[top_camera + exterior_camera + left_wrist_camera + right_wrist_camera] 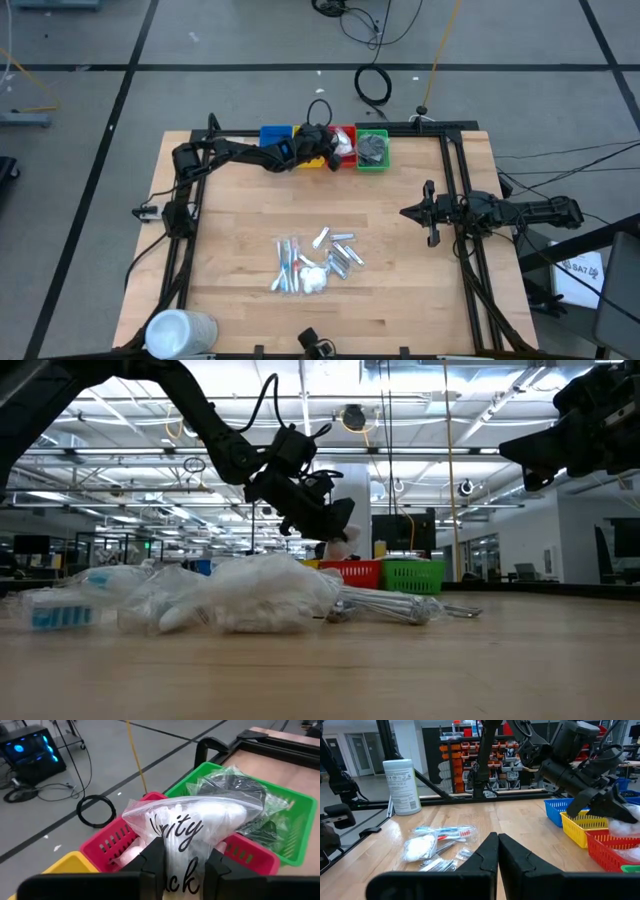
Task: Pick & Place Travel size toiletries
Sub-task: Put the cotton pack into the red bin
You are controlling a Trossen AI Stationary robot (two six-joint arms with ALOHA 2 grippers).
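Note:
My left gripper (185, 870) reaches to the bins at the table's far edge and is opening around a white packet (195, 827), clear-wrapped with black lettering, above the red bin (107, 845). In the high view the gripper (335, 148) stands over that bin. The green bin (295, 830) beside it holds bagged dark discs (235, 785). More toiletries (315, 262) lie in a pile on the table's middle: white packets, silver tubes, wrapped sticks. My right gripper (498, 845) waits shut at the table's right side, touching nothing. My left gripper has the white packet's near end (182, 862) between its two fingers (152, 865), one on each side. The fingers slant down toward the far edge. The packet juts forward past them over the red bin; whether it touches the bin, I cannot tell.
A yellow bin (312, 155) and a blue bin (273, 135) stand left of the red one along the far edge. A large white cylinder (180, 332) lies at the near left corner. Bare wood (240, 210) lies between the bins and the pile.

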